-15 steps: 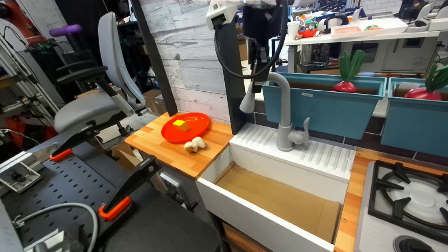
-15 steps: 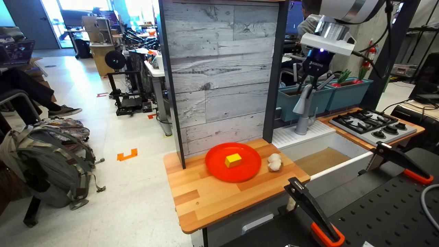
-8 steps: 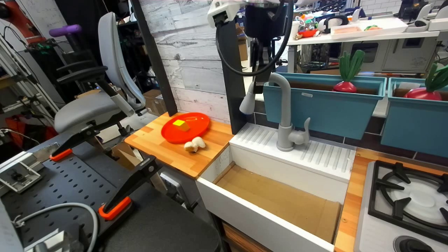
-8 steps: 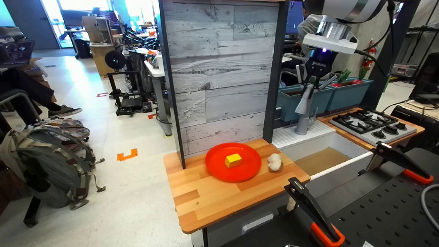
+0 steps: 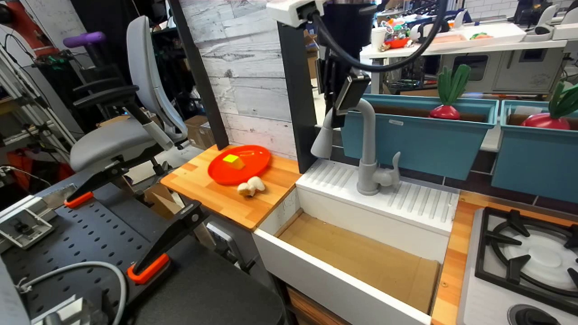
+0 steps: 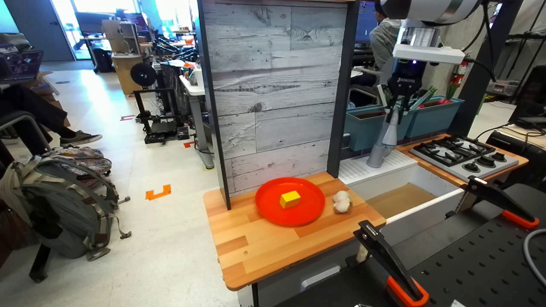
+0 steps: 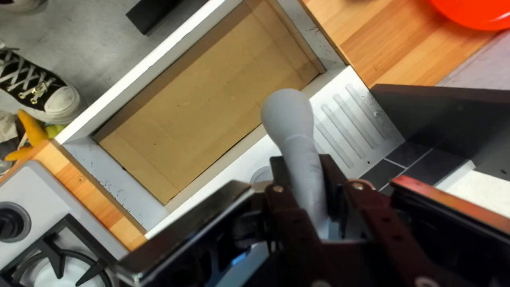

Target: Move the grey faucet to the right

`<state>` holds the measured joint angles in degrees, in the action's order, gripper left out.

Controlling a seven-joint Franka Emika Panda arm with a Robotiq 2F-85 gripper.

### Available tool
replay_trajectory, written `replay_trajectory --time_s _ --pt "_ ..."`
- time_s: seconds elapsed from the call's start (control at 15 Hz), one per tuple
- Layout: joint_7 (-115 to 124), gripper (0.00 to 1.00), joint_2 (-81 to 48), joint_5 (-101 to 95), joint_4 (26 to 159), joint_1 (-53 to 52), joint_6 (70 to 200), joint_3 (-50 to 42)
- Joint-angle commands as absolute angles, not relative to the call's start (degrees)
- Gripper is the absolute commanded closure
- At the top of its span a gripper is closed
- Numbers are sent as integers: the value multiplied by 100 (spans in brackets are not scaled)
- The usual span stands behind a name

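Observation:
The grey faucet stands upright on the white ribbed ledge behind the sink. It also shows in an exterior view and in the wrist view. Its nozzle hangs down towards the sink side, and its small lever is at the base. My gripper is at the top of the spout, above the nozzle. In the wrist view the gripper has a finger on either side of the spout, close against it. The fingers partly hide the spout's bend.
The white sink has a cardboard floor. Turquoise planters stand behind the faucet, and a dark post stands beside it. A stove is across the sink from a red plate with a yellow block.
My gripper has closed around the spout and turned. The spout has swung with it, its nozzle shifting rightwards in an exterior view. The faucet's base has stayed in place.

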<state>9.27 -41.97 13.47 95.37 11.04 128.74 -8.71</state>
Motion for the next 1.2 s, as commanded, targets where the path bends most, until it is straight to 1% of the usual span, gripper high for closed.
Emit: replay_trajectory --time_s 0.0,0.6,0.67,0.73,0.8,1.07,1.13 --pt "314 94 -4032 629 9416 1232 12230 -1065" --pt "-571 94 -4134 -98 9228 1227 12037 -1165" --pt "-569 51 -4123 -118 9254 1213 12052 -1169" --pt "-561 50 -4123 -167 9267 1198 12062 -1185" --pt "-520 45 -4120 -240 9280 1183 12086 -1210" --pt "-444 16 -4125 -376 9300 1173 12162 -1201" --pt "-449 7 -4125 -420 9298 1173 12161 -1199"
